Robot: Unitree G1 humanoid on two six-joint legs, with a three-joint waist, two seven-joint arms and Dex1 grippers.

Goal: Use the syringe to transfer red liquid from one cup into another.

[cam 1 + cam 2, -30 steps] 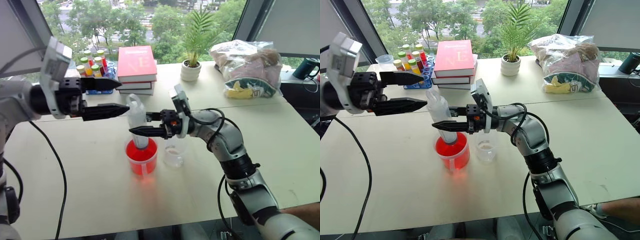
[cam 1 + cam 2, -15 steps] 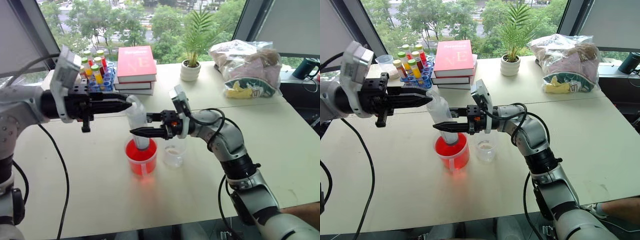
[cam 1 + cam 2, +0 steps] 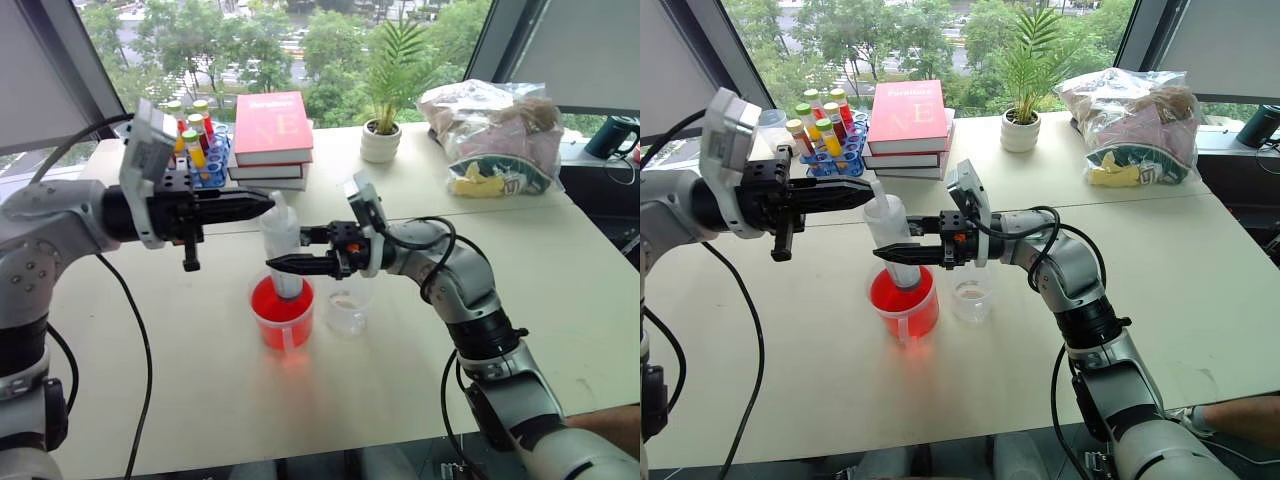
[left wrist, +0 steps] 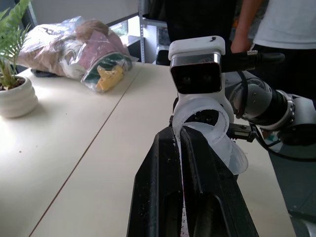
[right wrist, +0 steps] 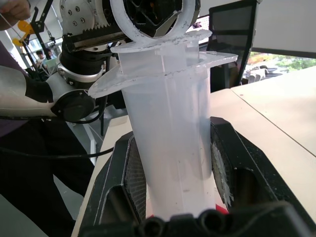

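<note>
While my right gripper (image 3: 283, 265) clamps the syringe (image 3: 282, 252) barrel, holding it upright with its tip down in the red cup (image 3: 282, 312), my left gripper (image 3: 262, 203) is pinched shut on the plunger ring. The small clear cup (image 3: 348, 306) sits just beside the red one, mid-table (image 3: 560, 300), well back from the near edge with open room there.

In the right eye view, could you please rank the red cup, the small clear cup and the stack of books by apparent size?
1. Stack of books, though it sits farther back.
2. Red cup.
3. Small clear cup, beside the red one.
</note>
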